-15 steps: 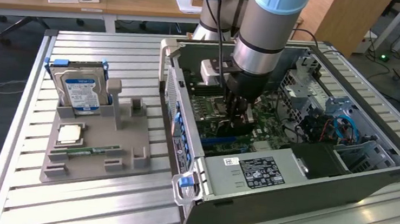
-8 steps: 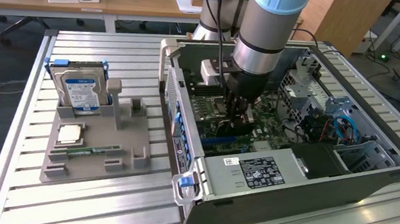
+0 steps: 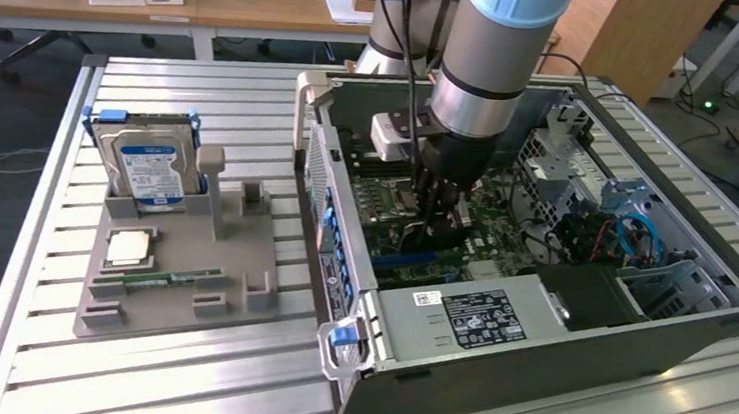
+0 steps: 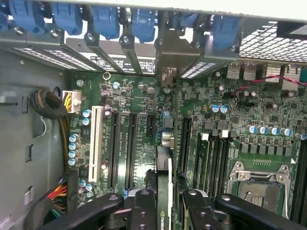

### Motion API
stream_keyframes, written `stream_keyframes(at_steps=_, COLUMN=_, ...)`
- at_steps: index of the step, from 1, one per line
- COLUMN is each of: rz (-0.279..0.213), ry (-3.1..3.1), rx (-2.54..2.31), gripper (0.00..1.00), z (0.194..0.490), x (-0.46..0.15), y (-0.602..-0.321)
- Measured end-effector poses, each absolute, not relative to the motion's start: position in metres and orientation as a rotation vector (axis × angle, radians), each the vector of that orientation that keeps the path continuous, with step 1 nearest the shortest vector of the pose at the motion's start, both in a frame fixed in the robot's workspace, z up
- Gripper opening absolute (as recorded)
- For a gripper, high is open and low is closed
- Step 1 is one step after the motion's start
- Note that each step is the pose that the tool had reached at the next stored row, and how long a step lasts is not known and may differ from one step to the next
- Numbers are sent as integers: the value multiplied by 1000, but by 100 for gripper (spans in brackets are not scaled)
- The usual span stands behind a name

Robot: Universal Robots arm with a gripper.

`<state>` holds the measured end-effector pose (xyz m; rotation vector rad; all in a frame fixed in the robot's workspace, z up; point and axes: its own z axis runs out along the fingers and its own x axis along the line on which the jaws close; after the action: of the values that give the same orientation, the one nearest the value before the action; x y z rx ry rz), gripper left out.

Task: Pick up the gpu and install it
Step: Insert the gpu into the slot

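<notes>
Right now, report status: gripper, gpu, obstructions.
Gripper inside open computer case, shut on gpu. Card held edge-on above motherboard slots, bracket end toward rear brackets. Nothing seen blocking the slot.

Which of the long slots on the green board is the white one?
The white slot is the outermost one, beside the yellow-wired plug and nearest the grey case wall; most of the other long slots are black.

Wooden desk (image 3: 226, 9) behind slatted metal table (image 3: 194, 372)

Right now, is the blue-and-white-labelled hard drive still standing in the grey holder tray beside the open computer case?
Yes, the hard drive stands upright in the grey holder tray's rear slot.
</notes>
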<state>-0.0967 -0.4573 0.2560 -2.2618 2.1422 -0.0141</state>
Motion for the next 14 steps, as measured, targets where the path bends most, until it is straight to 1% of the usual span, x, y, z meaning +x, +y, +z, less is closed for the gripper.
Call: stream_keyframes(at_steps=14, rz=-16, ry=2216, rx=-2190, gripper=26, z=252, x=-97, y=-458)
